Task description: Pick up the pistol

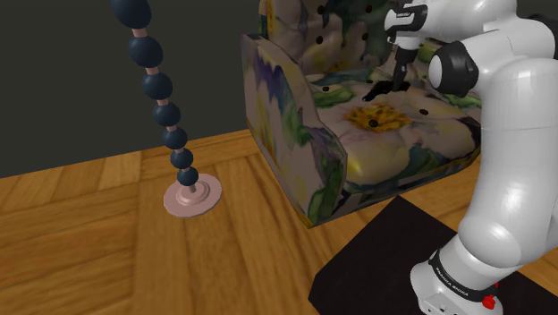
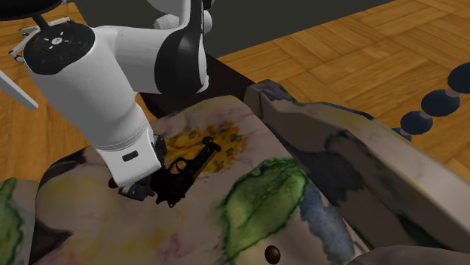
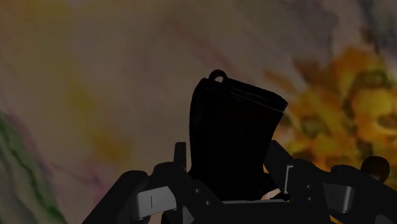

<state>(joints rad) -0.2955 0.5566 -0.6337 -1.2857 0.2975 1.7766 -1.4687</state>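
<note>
Already the gripper (image 3: 229, 162) is low on the armchair's seat cushion (image 2: 256, 196), its fingers pinching the black pistol (image 2: 188, 167) by the handle, as it seems; the pistol lies on the floral cushion, not yet lifted, so raising it is left; the writing on the arm's base (image 1: 452, 273) I cannot read.

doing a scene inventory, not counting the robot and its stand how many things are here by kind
floral-print upholstered armchair: 1
black pistol, lying on the armchair seat: 1
pole of dark blue round beads on a pink disc base, standing on the wooden floor: 1
total: 3
</note>
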